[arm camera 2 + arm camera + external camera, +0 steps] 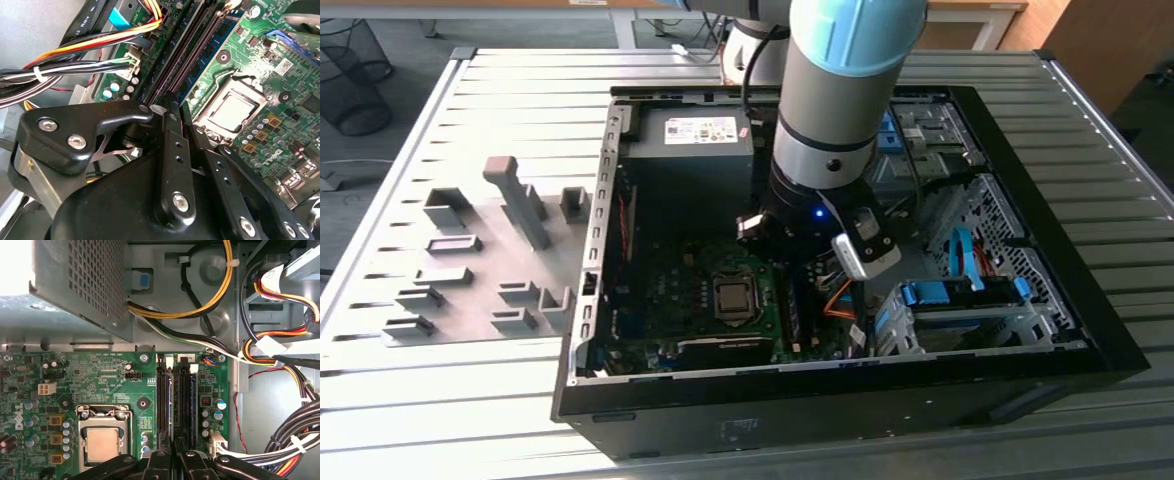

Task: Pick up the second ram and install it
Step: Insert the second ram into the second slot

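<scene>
While its hand (175,457) pinches narrow around the second ram (174,405), the arm seats it beside the processor socket (102,440).

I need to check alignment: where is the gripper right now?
In the first wrist view the gripper sits over the memory slots, beside the processor socket, inside the open computer case.

Arm (834,110) reaching steeply downward, end effector (175,456) low, fingers (172,165) close together
</scene>
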